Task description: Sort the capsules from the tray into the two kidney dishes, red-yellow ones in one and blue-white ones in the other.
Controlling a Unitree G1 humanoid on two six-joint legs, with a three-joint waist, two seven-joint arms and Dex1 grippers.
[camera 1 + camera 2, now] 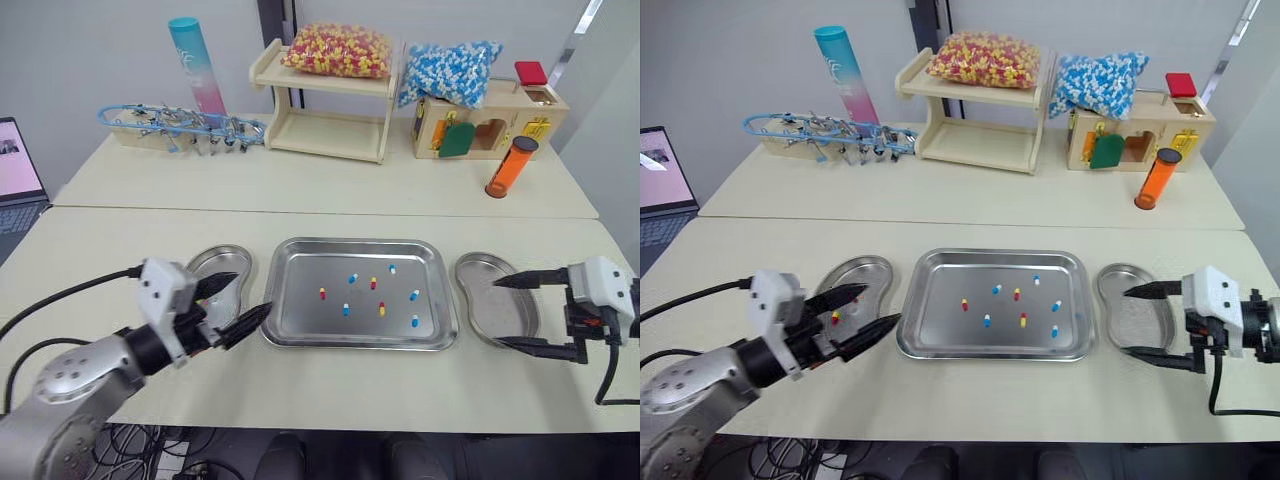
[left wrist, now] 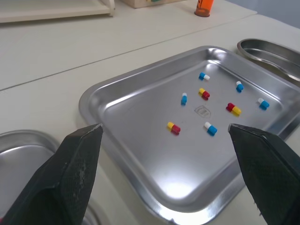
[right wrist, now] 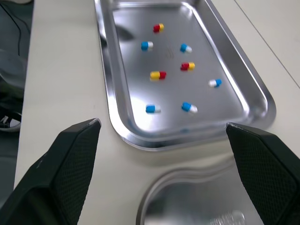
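Observation:
A steel tray (image 1: 300, 305) lies mid-table with three red-yellow capsules (image 1: 323, 294) and several blue-white capsules (image 1: 414, 295) scattered in it. Left of it is a kidney dish (image 1: 222, 262), where one red-yellow capsule (image 1: 836, 318) shows between the finger bases. My left gripper (image 1: 250, 295) hovers open over that dish's near right edge, pointing at the tray, with nothing held. The right kidney dish (image 1: 478, 300) lies right of the tray. My right gripper (image 1: 498, 313) stands open over it, nothing between its fingers.
On the far table stand a wooden shelf (image 1: 325, 110) with a bag of red-yellow capsules (image 1: 338, 50), a bag of blue-white capsules (image 1: 450, 70) on a wooden box (image 1: 490, 125), an orange tube (image 1: 511, 166), a teal-pink cylinder (image 1: 197, 65) and a blue rack (image 1: 180, 125). A laptop (image 1: 18, 165) sits far left.

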